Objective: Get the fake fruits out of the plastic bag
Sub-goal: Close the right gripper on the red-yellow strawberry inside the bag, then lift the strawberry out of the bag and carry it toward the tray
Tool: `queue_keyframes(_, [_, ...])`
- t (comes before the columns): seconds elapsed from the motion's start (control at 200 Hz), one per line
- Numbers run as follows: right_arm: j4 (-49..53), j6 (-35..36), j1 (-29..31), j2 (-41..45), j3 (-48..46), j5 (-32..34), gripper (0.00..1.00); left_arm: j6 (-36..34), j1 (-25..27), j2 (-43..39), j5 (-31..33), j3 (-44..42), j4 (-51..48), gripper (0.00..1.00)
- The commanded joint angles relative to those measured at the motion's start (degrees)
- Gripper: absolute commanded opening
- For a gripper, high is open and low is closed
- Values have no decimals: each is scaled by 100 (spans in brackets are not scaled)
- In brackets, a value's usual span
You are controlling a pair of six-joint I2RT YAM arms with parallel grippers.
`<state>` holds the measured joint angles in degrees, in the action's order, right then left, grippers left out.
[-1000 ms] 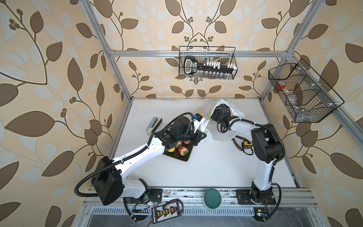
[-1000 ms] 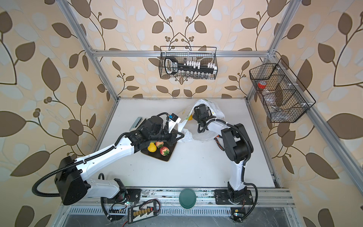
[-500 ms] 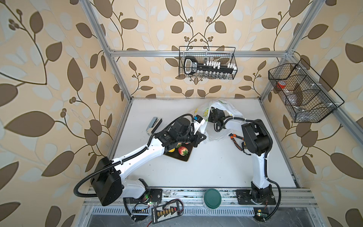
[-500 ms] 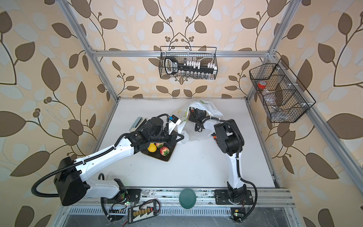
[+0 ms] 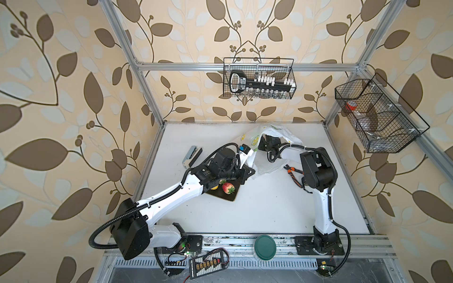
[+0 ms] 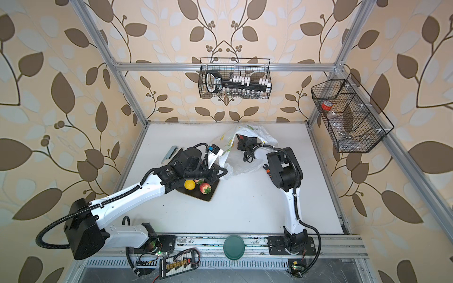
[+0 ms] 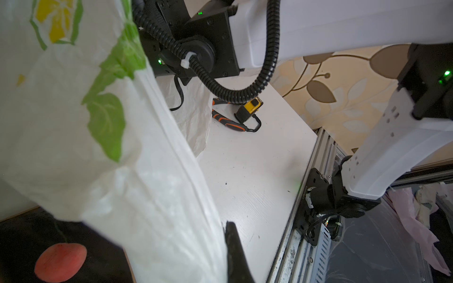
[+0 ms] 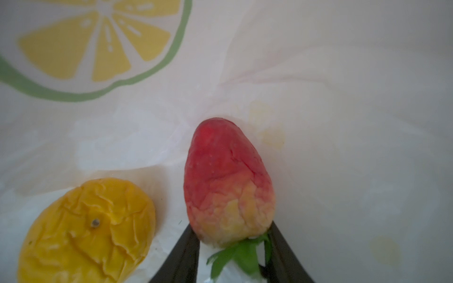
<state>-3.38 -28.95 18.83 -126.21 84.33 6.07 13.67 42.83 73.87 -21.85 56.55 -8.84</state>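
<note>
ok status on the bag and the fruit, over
Left end effector shut on plastic bag. Right end effector inside bag, jaws on both sides of red fruit. Yellow fruit beside it, clear of jaws.

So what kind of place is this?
Probably a robot testing booth: silver metal frame around brown-leaf wallpaper walls, two white-and-black robot arms bolted to a rail, black wire baskets holding tools.

Beige wallpaper (image 5: 61,98) with brown leafy vines is enclosing the white tabletop (image 5: 269,208) on three sides. An aluminium frame (image 5: 183,66) is running above the tabletop's far edge, carrying a black wire basket (image 5: 293,83); another wire basket (image 5: 397,132) is hanging beside the tabletop's right edge.
</note>
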Motion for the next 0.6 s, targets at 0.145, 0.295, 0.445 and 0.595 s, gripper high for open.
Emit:
queue_keyframes(0.145, [4,-130,-15,992,-739,-489,34,213,50,-171,850,-33,150,0])
queue_keyframes(0.295, [-13,-138,-16,1662,-1512,-773,34,279,50,-79,1547,38,163,0])
queue_keyframes(0.445, [4,-54,-67,2354,-2276,-948,34,91,33,85,1982,125,288,0])
queue_keyframes(0.595, [113,1,-130,3030,-2913,-1113,33,-125,-68,449,2012,298,523,0])
